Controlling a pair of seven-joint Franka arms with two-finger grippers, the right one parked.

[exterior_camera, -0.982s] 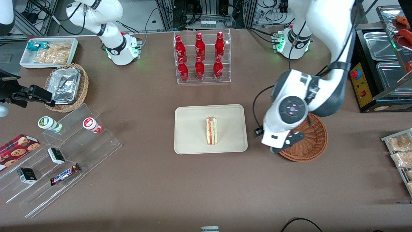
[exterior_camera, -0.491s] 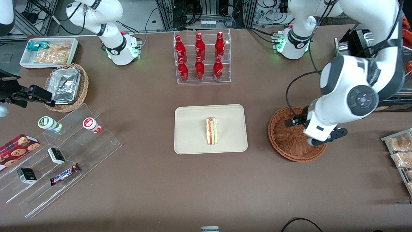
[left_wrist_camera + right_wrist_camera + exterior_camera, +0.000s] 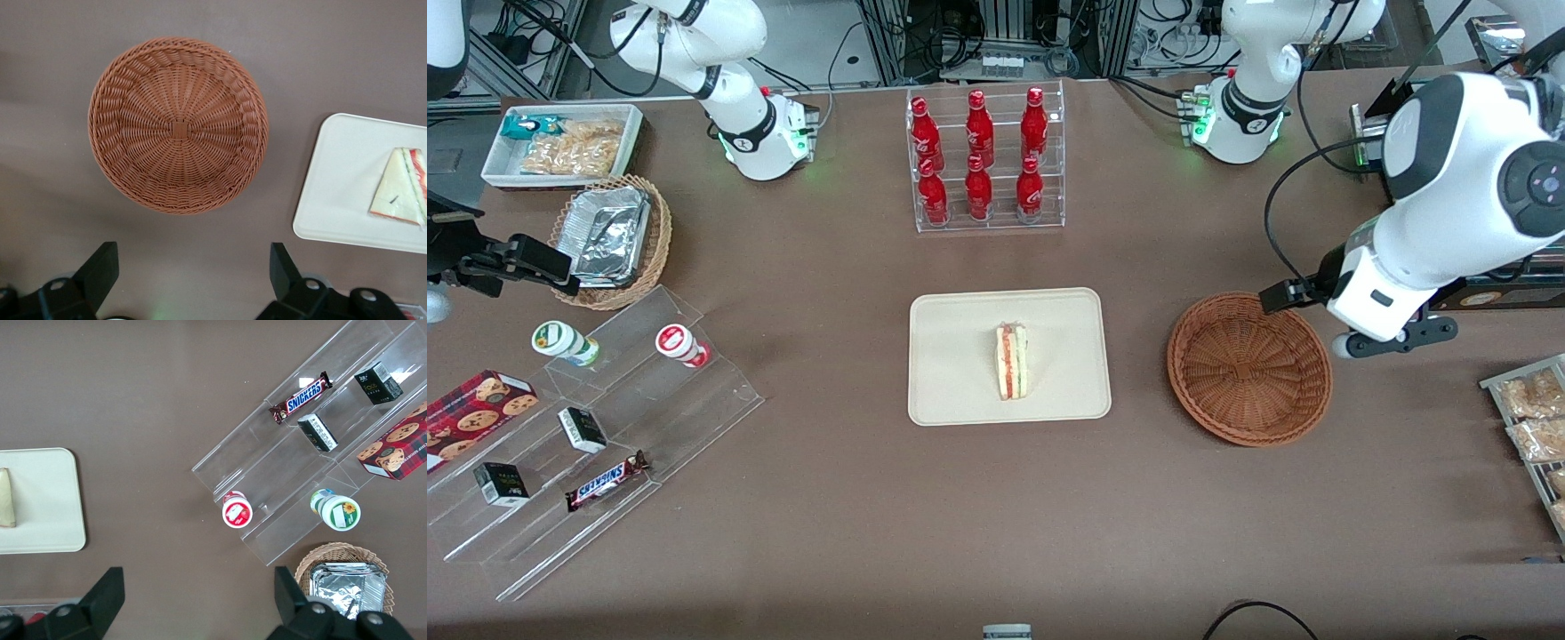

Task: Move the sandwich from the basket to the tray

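Sandwich (image 3: pixel 1011 362) rests on tray (image 3: pixel 951 391), basket (image 3: pixel 1249 367) bare; gripper (image 3: pixel 193 270) hangs wide and empty above the tabletop beside the basket, so only parking appears left.

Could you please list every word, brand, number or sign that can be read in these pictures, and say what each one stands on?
"SNICKERS": on the chocolate bar lying on the clear stepped display stand.
Red bottles in the clear rack: white script, too small to read.
Two small dark boxes and the cookie box: print too small to read.
Sandwich, tray, basket: no text.
The gripper hangs beside the basket, fingers open, unmarked.
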